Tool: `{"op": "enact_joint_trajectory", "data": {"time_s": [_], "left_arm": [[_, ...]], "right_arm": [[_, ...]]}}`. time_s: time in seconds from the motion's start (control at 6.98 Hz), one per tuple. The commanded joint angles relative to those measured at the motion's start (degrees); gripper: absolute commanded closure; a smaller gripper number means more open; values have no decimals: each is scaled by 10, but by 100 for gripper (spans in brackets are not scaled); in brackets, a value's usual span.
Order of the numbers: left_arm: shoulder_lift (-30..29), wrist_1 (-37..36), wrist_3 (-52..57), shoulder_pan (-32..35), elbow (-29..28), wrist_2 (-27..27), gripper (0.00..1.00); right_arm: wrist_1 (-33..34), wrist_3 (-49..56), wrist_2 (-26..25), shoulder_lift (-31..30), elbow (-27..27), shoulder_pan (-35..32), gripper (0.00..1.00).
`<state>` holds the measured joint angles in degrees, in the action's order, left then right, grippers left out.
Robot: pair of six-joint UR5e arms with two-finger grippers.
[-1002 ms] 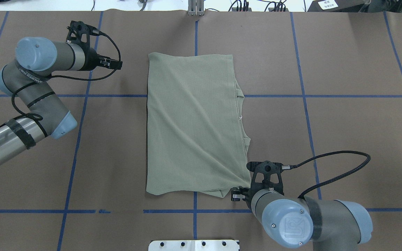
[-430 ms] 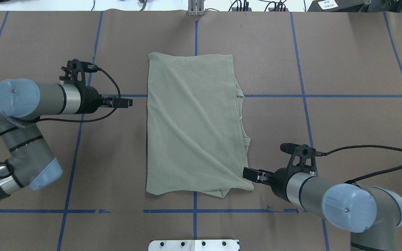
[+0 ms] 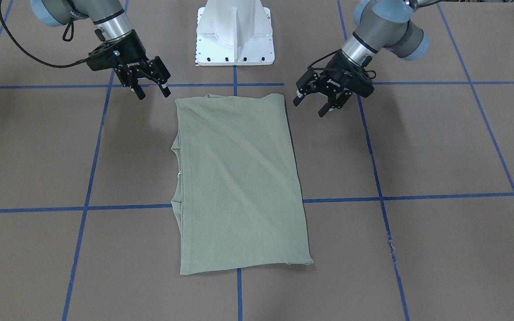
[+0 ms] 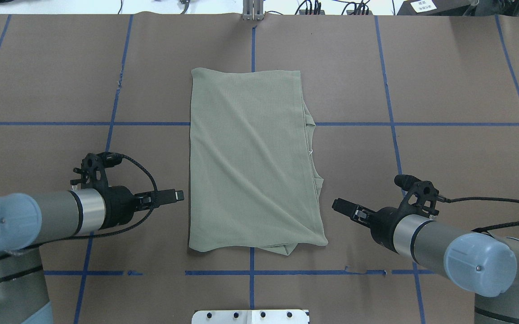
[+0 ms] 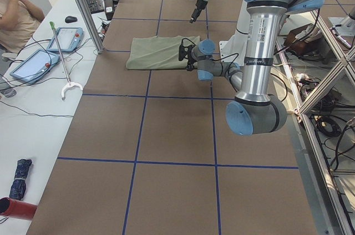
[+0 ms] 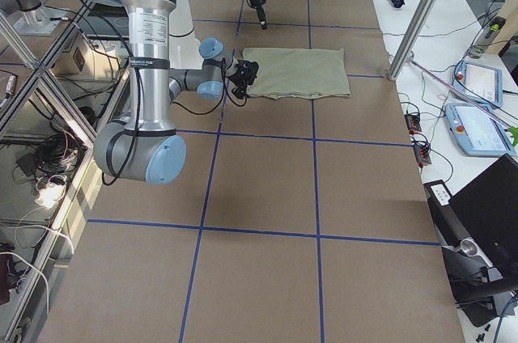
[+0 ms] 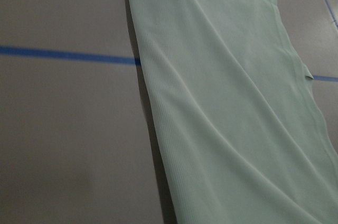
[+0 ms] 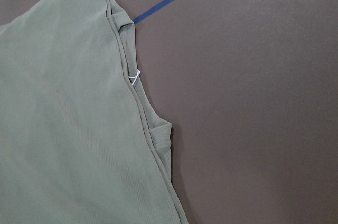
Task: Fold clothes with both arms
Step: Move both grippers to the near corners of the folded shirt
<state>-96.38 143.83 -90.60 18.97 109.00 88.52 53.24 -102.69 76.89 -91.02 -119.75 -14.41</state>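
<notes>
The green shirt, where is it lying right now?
In the overhead view the shirt lies folded flat at the middle of the table, between the left gripper and the right gripper, touching neither.

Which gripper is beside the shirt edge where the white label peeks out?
The right gripper: the layered neck edge and white label of the shirt face it, while the left gripper faces a plain folded edge.

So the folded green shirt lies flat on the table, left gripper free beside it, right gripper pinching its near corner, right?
No: the right gripper grips nothing and sits clear of the shirt, with bare table between them, as the overhead exterior view shows. The left gripper is free beside it.
</notes>
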Motion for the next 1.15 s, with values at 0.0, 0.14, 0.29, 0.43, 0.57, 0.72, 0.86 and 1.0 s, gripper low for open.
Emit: {"op": "enact_joint_trajectory", "data": {"time_s": [0.0, 0.14, 0.29, 0.43, 0.57, 0.72, 0.86, 1.0], "left_arm": [[-8, -17, -151, -95, -6, -103, 21], [-29, -17, -162, -103, -29, -113, 24], [-55, -17, -162, -103, -54, -114, 24], [-63, -17, -162, -103, -62, -114, 24], [-61, -17, -161, -103, -63, -114, 24], [-55, -18, -154, -102, -60, -111, 24], [-51, -18, -147, -97, -51, -100, 24], [-42, -19, -143, -97, -47, -93, 24]], "right_arm": [[0, -13, -3, 1, 0, -10, 1], [0, -13, -3, 3, 1, -11, 0], [0, -13, -6, 3, 2, -11, 0], [0, -13, -8, 6, 1, -10, 0], [0, -13, -8, 7, 1, -10, 0], [0, -13, -8, 7, 2, -10, 0], [1, -14, -8, 8, 2, -10, 0], [1, -13, -8, 7, 3, -10, 0]]}}
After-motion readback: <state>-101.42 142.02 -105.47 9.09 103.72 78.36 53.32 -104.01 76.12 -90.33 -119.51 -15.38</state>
